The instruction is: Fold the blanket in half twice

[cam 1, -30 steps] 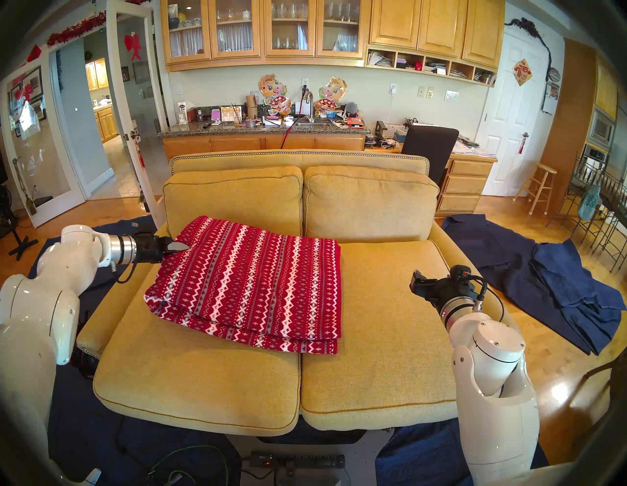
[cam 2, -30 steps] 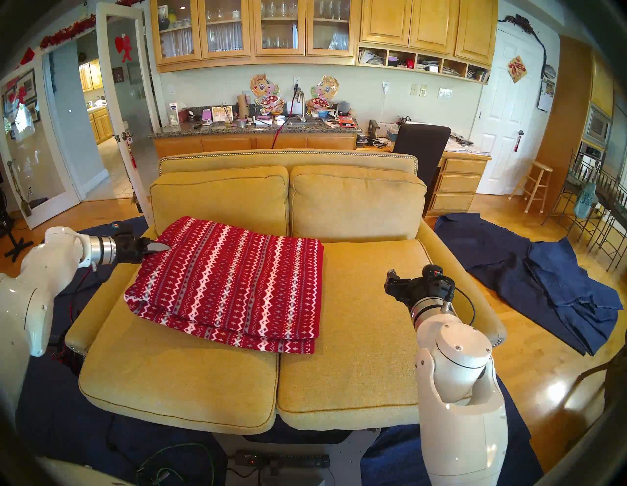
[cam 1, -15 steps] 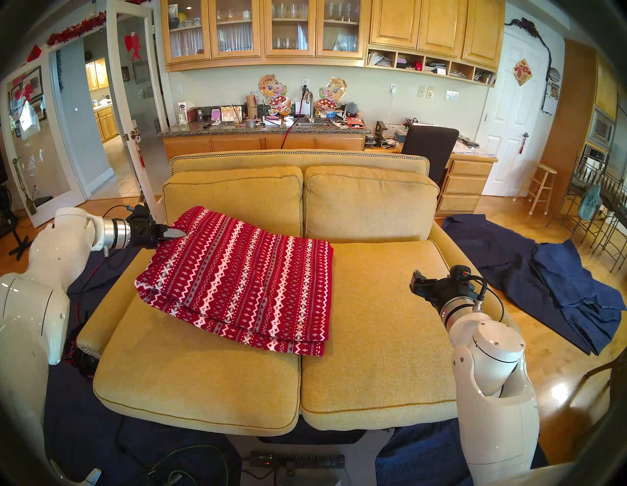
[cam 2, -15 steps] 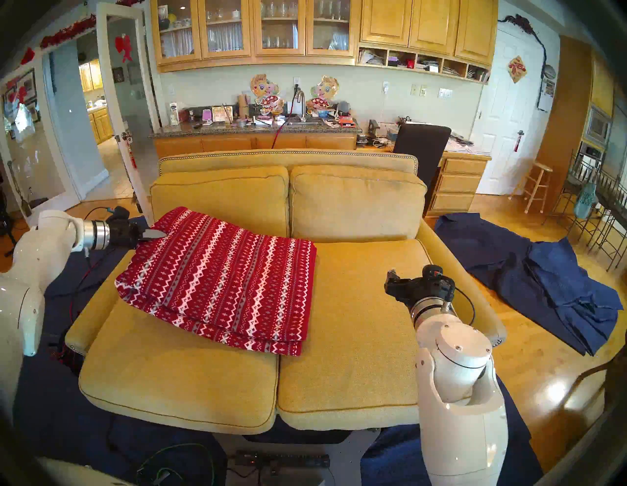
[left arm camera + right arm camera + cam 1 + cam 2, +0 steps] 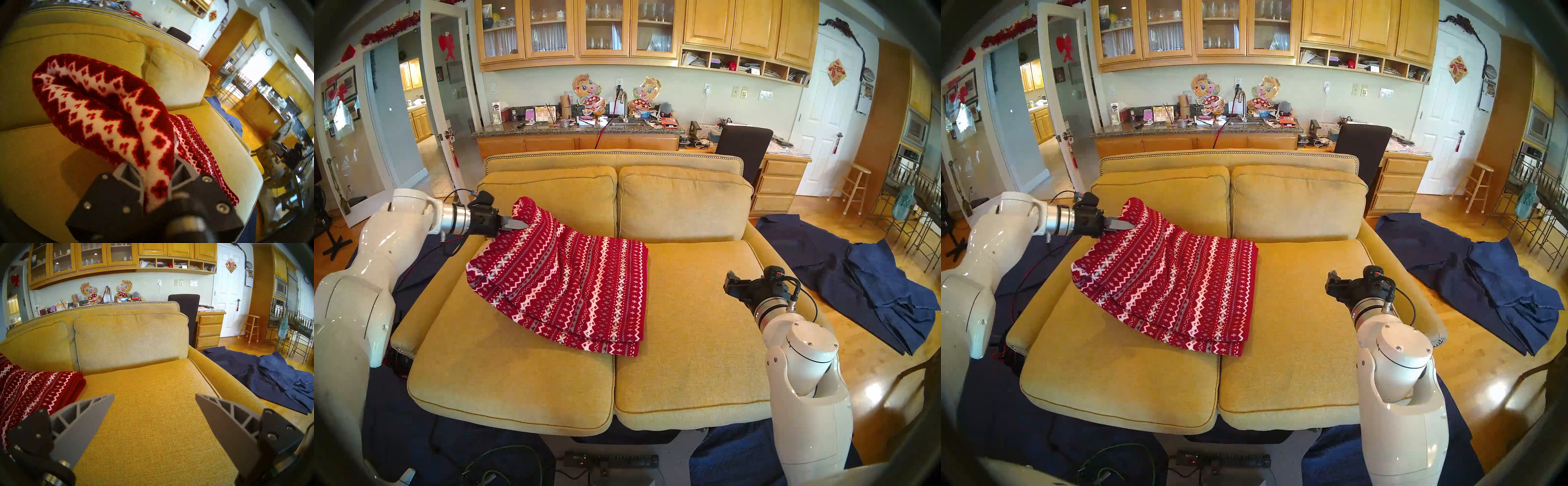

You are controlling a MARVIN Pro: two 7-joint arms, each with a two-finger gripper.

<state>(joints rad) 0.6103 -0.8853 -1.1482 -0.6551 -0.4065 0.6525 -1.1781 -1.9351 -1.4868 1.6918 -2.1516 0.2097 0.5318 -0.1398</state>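
Observation:
The red blanket point(image 5: 572, 285) with white and grey zigzag stripes lies folded in layers on the left seat cushion of the yellow sofa point(image 5: 687, 339). My left gripper point(image 5: 521, 224) is shut on the blanket's far left corner and holds it up above the seat, in front of the left back cushion; the cloth bunches between the fingers point(image 5: 129, 176) in the left wrist view. The blanket's right and front parts still rest on the seat point(image 5: 1212, 305). My right gripper point(image 5: 154, 405) is open and empty, hovering over the right seat cushion; the blanket's right edge point(image 5: 71, 383) lies to its left.
Dark navy cloths point(image 5: 863, 281) lie on the wood floor right of the sofa, and more navy cloth point(image 5: 415, 434) under its front. A power strip point(image 5: 609, 461) and cables lie on the floor in front. A counter, desk and dark chair point(image 5: 745, 149) stand behind the sofa.
My left gripper has lifted the blanket's far left corner and carried it up and to the right, first dragging the blanket slightly left. The left side now hangs raised. The right arm has not moved.

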